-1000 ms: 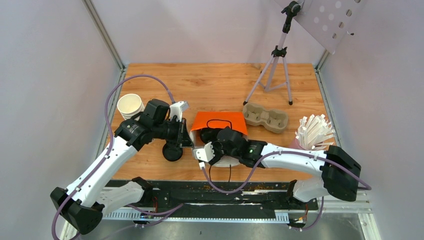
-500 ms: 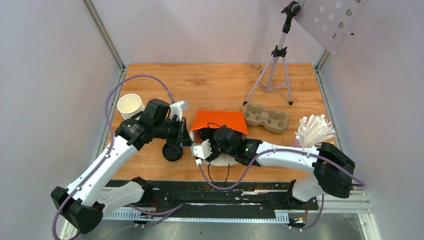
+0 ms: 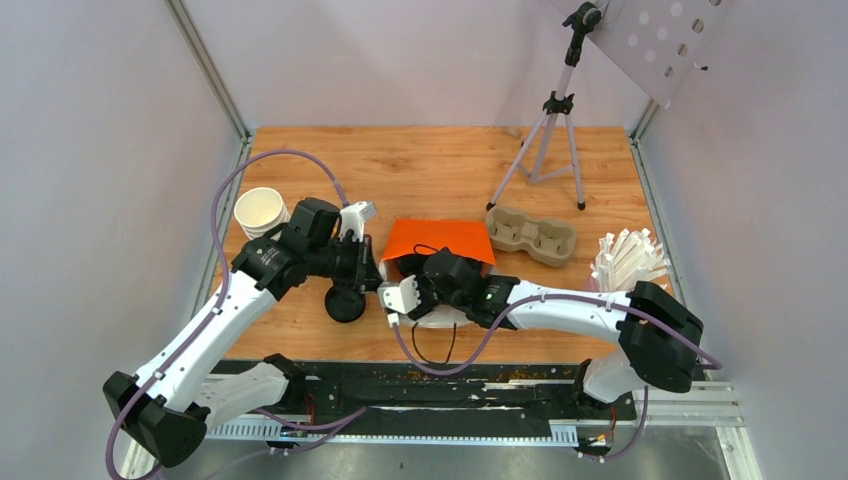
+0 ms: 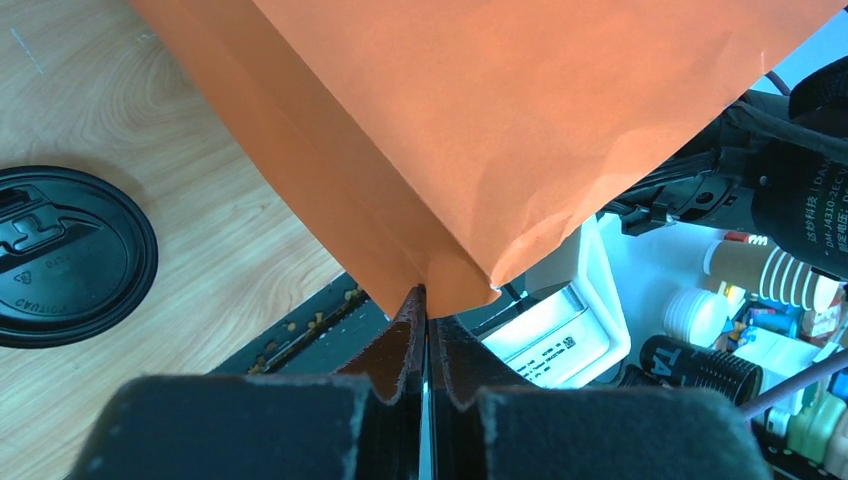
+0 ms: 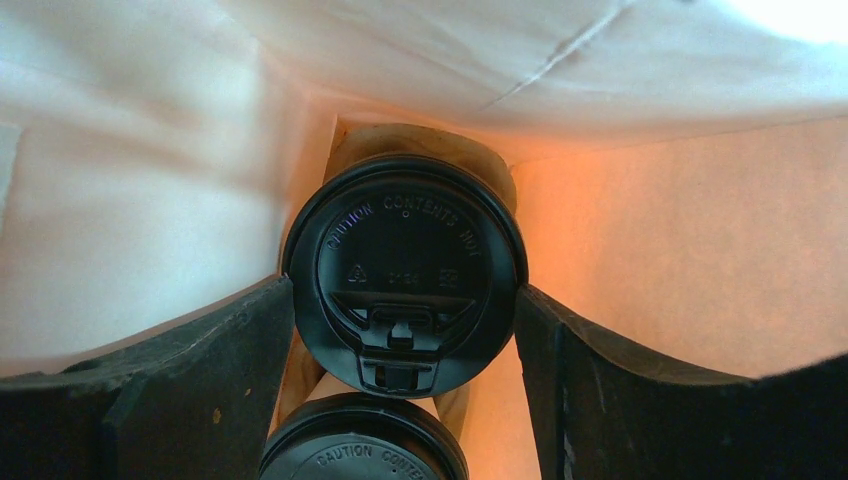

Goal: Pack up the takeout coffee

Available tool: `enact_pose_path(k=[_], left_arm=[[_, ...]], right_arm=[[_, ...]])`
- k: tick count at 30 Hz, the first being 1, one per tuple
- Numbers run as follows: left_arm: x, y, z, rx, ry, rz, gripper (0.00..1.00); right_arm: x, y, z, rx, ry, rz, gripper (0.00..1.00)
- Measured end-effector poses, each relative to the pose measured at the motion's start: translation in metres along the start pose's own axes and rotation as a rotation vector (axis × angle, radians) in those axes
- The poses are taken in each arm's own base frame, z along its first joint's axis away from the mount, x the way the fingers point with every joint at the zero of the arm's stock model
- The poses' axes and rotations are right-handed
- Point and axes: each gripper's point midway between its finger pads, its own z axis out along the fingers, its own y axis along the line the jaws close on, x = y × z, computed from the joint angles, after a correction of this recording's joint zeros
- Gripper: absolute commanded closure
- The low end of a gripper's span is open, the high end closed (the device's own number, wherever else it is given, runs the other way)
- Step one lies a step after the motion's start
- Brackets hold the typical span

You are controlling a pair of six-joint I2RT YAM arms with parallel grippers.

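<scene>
The right tool (image 5: 403, 300) is deep inside the orange paper bag (image 5: 690, 250). Its two dark fingers (image 5: 240, 350) stand wide and press against opposite sides of the black lid of a takeout coffee (image 5: 405, 240), so it grips that cup. A second lidded cup (image 5: 365, 450) sits just beside the first, farther from the wrist camera and cut off by the bottom edge of the view. A brown cardboard edge shows behind the held cup, with the bag's pale inner walls all around.

The left tool (image 4: 425, 305) is closed, its fingers pinched tight on a folded corner of the bag. From there the orange paper (image 4: 480, 130) spreads up and away over the wooden tabletop (image 4: 230, 230). A loose black lid (image 4: 60, 255) lies flat on the tabletop to the left of that tool.

From above, the bag (image 3: 440, 238) sits mid-tabletop between the two arms. A stack of lidless white cups (image 3: 260, 210) stands to its far left and an empty cardboard carrier (image 3: 530, 235) just to its right. A bundle of white packets (image 3: 630, 262) stands further right, and a tripod (image 3: 548, 120) stands at the far side.
</scene>
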Motion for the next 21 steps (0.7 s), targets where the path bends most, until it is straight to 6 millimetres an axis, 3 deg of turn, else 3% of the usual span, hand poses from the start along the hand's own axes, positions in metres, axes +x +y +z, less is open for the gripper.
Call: enact_pose_path(k=[21], left_arm=[[-0.001, 0.012, 0.003, -0.047, -0.013, -0.016, 0.95]], right_arm=[[0.001, -0.004, 0.010, 0.005, 0.017, 0.034, 0.20]])
